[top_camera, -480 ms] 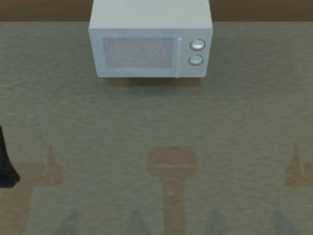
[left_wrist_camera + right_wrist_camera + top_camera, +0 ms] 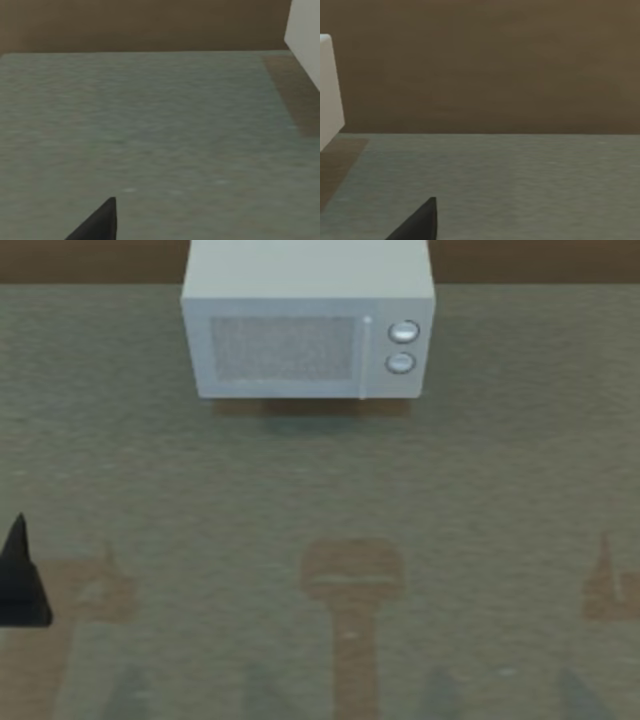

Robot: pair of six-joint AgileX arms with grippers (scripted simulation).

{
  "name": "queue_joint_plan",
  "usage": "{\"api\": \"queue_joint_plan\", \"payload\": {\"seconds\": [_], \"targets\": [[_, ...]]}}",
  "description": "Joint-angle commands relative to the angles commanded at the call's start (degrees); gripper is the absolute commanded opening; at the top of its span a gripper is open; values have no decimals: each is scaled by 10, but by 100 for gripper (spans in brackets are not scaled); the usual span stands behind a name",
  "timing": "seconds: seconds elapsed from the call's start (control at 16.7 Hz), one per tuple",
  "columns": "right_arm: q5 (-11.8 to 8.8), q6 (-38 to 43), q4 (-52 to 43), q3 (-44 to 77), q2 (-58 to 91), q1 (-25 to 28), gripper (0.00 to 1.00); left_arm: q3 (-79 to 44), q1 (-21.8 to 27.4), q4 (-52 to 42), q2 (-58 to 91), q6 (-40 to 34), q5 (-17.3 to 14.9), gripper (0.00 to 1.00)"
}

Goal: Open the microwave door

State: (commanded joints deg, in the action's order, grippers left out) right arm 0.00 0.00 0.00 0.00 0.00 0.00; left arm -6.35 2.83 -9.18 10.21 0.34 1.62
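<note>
Left pincer [image 2: 20, 585] shifted inward at left edge; grip state unclear; microwave door [image 2: 283, 348] shut, well apart.

Right wrist camera: one dark fingertip [image 2: 422, 222] of the right gripper pokes into view, pointed and hovering over the grey-green table [image 2: 520, 185]. Well ahead of it and off to one side, a white corner of the microwave [image 2: 329, 90] stands at the picture's edge, throwing a brownish shadow [image 2: 337, 167] on the table below it. Beyond the table's far edge runs a plain brown wall [image 2: 490, 65].
</note>
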Motion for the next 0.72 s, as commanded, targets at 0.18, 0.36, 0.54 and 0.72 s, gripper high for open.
{"api": "queue_joint_plan", "payload": {"seconds": [0.18, 0.36, 0.54, 0.72], "targets": [[0, 0, 0, 0, 0, 0, 100, -92, 31, -82, 104, -8, 15, 100], [0, 0, 0, 0, 0, 0, 100, -229, 70, -166, 227, -30, 32, 100], [0, 0, 0, 0, 0, 0, 100, -408, 115, -245, 359, -67, 49, 100], [0, 0, 0, 0, 0, 0, 100, -615, 164, -313, 496, -118, 66, 100]]}}
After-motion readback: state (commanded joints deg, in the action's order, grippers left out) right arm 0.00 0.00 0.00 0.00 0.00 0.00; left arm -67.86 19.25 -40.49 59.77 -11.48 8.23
